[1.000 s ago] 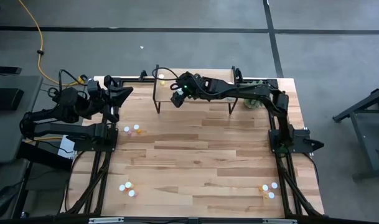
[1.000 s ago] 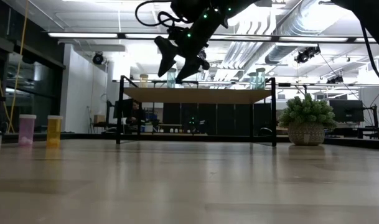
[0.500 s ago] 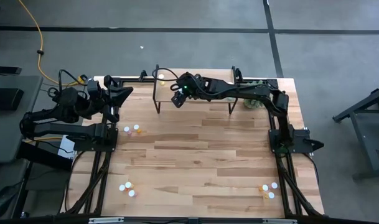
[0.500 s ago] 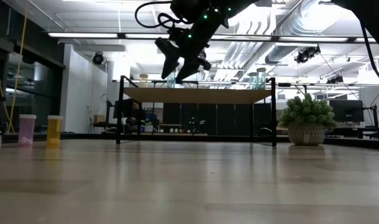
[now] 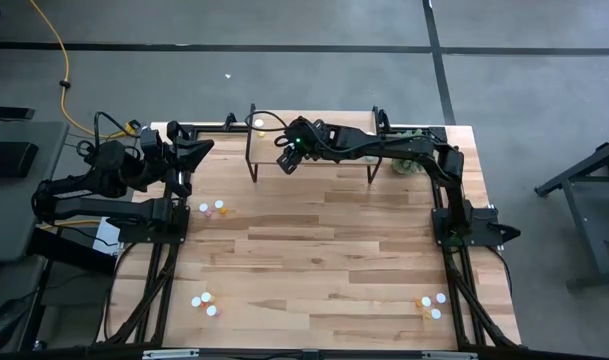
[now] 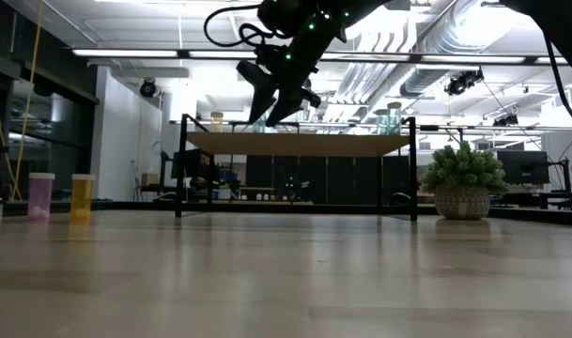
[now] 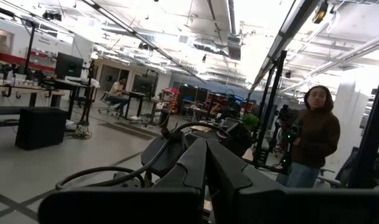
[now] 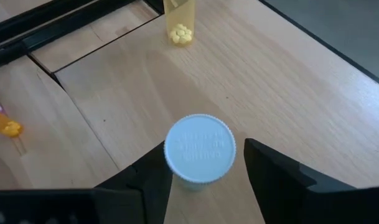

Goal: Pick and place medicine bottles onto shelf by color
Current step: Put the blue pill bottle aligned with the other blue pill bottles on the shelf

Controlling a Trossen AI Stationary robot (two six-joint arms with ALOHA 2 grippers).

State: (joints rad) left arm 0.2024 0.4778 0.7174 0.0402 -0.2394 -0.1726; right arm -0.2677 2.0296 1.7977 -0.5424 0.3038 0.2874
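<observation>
My right gripper point(image 8: 201, 158) hangs open over the left part of the shelf point(image 5: 324, 115), slanting down. Its fingers stand on either side of a white-capped, pale teal medicine bottle point(image 8: 200, 149) that stands upright on the shelf top; a gap shows beside one finger point(image 8: 264, 168). In the low view this bottle point(image 6: 259, 119) shows between the fingers. A yellow bottle point(image 8: 180, 25) stands farther left on the shelf, and two teal ones point(image 6: 389, 117) stand at its right end. My left gripper point(image 5: 199, 150) waits shut, raised at the table's far left.
Bottles stand on the table in three clusters: left point(image 5: 212, 208), near left point(image 5: 204, 300) and near right point(image 5: 431, 303). A pink point(image 6: 41, 195) and a yellow one point(image 6: 82, 195) show in the low view. A potted green plant point(image 6: 464, 178) stands right of the shelf.
My right gripper has kept its place over the shelf while its fingers have drawn closer together around the teal bottle. The bottle has stayed upright on the shelf top.
</observation>
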